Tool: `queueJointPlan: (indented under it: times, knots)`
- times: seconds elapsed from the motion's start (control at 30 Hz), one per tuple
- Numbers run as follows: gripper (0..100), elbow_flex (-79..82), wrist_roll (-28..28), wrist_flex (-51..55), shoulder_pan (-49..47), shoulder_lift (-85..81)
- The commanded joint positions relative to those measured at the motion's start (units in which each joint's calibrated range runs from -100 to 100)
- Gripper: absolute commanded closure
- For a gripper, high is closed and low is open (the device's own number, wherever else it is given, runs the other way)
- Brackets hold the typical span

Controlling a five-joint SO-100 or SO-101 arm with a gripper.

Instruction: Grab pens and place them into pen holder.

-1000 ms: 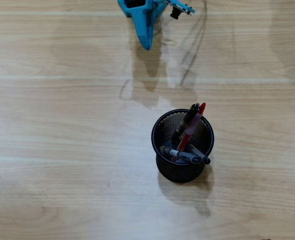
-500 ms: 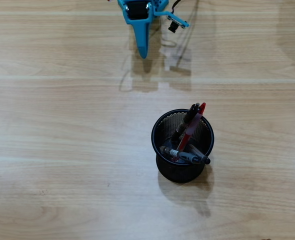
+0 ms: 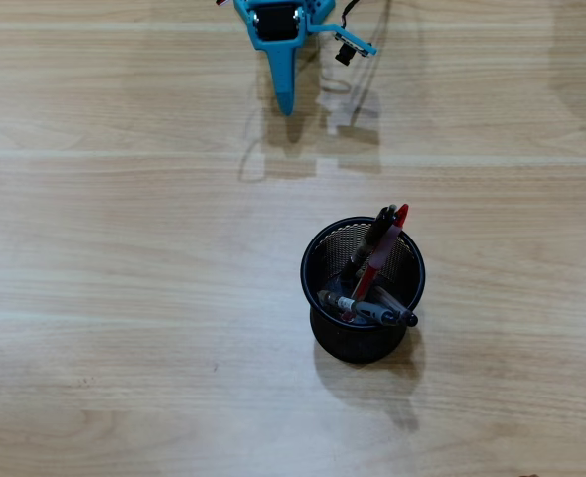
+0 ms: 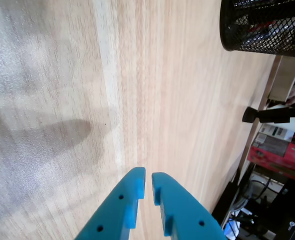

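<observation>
Hand has moved lower, hovering empty with tips nearly closed above the desk; pens unmoved in pen holder.

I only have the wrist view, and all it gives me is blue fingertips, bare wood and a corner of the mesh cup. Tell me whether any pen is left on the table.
Observer: None. In the overhead view the wooden table is bare of pens; they all sit in the pen holder.
Operator: Say which pens you can make out in there.
Observer: A red pen and a black pen lean against the rim, tips sticking out above it. A grey-and-white pen lies across the inside. I cannot pick out a fourth.
Operator: Report where my gripper sits relative to the cup.
Observer: The gripper is at the top edge of the overhead view, well clear of the holder, holding nothing.
</observation>
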Motion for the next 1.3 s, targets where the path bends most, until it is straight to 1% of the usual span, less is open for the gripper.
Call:
queueJointPlan:
  times: [0.0, 1.27]
  knots:
    - [97, 0.52, 0.01, -0.40, 0.80, -0.68]
    - [97, 0.52, 0.06, -0.40, 0.70, -0.68]
